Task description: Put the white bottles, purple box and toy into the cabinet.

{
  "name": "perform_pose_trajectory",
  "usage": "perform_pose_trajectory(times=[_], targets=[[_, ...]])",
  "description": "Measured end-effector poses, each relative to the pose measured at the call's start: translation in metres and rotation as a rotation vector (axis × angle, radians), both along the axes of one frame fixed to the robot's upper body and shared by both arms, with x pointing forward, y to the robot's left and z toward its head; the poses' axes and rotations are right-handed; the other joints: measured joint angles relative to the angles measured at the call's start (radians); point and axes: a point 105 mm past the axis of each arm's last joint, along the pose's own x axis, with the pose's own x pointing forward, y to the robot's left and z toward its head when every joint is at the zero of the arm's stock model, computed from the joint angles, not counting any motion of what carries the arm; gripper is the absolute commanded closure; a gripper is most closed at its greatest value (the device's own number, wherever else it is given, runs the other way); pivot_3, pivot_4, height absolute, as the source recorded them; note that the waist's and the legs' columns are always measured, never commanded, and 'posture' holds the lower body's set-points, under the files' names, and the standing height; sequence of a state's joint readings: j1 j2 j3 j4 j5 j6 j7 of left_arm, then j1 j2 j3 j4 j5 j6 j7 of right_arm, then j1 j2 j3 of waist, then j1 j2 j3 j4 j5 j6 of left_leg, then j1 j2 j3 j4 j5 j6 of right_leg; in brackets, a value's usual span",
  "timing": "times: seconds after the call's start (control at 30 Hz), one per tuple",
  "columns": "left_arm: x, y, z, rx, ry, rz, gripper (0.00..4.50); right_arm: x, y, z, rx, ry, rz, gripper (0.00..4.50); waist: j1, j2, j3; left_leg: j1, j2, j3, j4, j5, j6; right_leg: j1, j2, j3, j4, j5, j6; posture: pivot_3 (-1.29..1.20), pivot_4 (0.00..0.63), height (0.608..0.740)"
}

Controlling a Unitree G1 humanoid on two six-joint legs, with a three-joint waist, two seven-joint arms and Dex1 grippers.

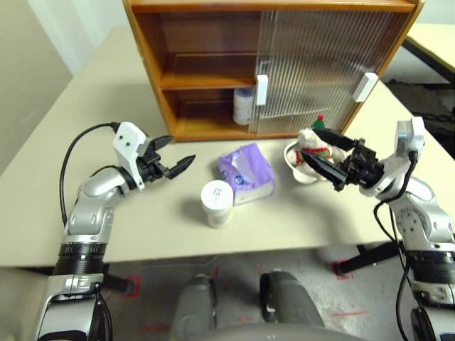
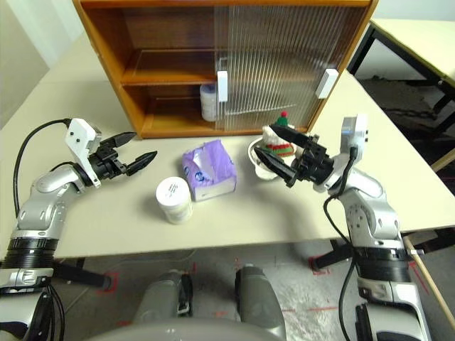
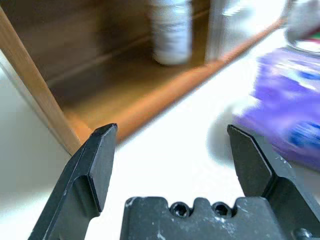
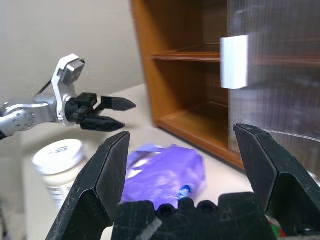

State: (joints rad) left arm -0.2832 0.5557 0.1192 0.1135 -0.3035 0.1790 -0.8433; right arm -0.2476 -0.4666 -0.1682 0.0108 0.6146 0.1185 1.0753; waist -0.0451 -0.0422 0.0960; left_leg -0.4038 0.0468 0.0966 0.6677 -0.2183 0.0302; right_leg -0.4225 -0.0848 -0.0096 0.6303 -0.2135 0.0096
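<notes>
One white bottle stands on the table in front of the cabinet. Another white bottle stands inside on the cabinet's lower shelf, next to the edge of the sliding door. The purple box lies between the table bottle and the toy, a snowman sitting in a steel bowl. My left gripper is open and empty, left of the purple box and pointing towards it. My right gripper is open, its fingers reaching over the toy from the right. I cannot tell whether they touch it.
The cabinet's left half stands open. Ribbed sliding doors with white handles cover its right half. The table edge runs close in front of the bottle. Another table stands at the far right.
</notes>
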Motion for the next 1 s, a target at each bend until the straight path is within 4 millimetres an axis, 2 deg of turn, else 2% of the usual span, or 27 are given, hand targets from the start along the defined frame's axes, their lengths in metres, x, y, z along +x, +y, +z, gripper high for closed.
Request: perform_pose_trajectory(times=[0.17, 0.4, 0.6, 0.8, 1.0], targets=[[-0.030, 0.021, -0.007, 0.001, 0.062, -0.060, 0.04, -0.010, -0.009, -0.009, -0.027, 0.018, 0.059, 0.00, 0.012, 0.001, -0.004, 0.001, 0.001, 0.000, 0.000, 0.000, 0.000, 0.000, 0.000, 0.000, 0.000, -0.003, -0.006, 0.04, 0.045, 0.740], [-0.057, 0.020, -0.007, 0.006, 0.124, -0.205, 0.04, -0.028, -0.010, -0.009, -0.104, 0.003, 0.221, 0.00, 0.027, 0.002, -0.006, 0.001, 0.001, 0.000, 0.000, 0.000, 0.000, 0.000, -0.001, 0.000, -0.001, -0.007, -0.015, 0.05, 0.045, 0.740], [-0.069, 0.006, -0.005, 0.014, 0.129, -0.334, 0.04, -0.033, -0.006, -0.019, -0.174, 0.031, 0.306, 0.00, 0.038, 0.003, -0.007, 0.001, 0.001, 0.000, -0.001, 0.000, 0.000, 0.000, -0.001, 0.000, -0.001, -0.008, -0.016, 0.06, 0.045, 0.740], [-0.076, -0.013, -0.014, 0.007, 0.166, -0.439, 0.04, -0.028, -0.005, -0.022, -0.199, 0.044, 0.288, 0.00, 0.045, 0.003, -0.007, 0.001, 0.001, 0.000, -0.001, 0.000, 0.000, 0.000, -0.001, 0.000, -0.001, -0.008, -0.016, 0.06, 0.045, 0.740], [-0.077, -0.022, -0.020, 0.024, 0.179, -0.509, 0.04, -0.027, -0.005, -0.024, -0.208, 0.048, 0.272, 0.00, 0.053, 0.003, -0.007, 0.001, 0.001, 0.000, -0.001, 0.000, 0.000, -0.001, 0.000, 0.000, -0.001, -0.009, -0.016, 0.03, 0.037, 0.740]])
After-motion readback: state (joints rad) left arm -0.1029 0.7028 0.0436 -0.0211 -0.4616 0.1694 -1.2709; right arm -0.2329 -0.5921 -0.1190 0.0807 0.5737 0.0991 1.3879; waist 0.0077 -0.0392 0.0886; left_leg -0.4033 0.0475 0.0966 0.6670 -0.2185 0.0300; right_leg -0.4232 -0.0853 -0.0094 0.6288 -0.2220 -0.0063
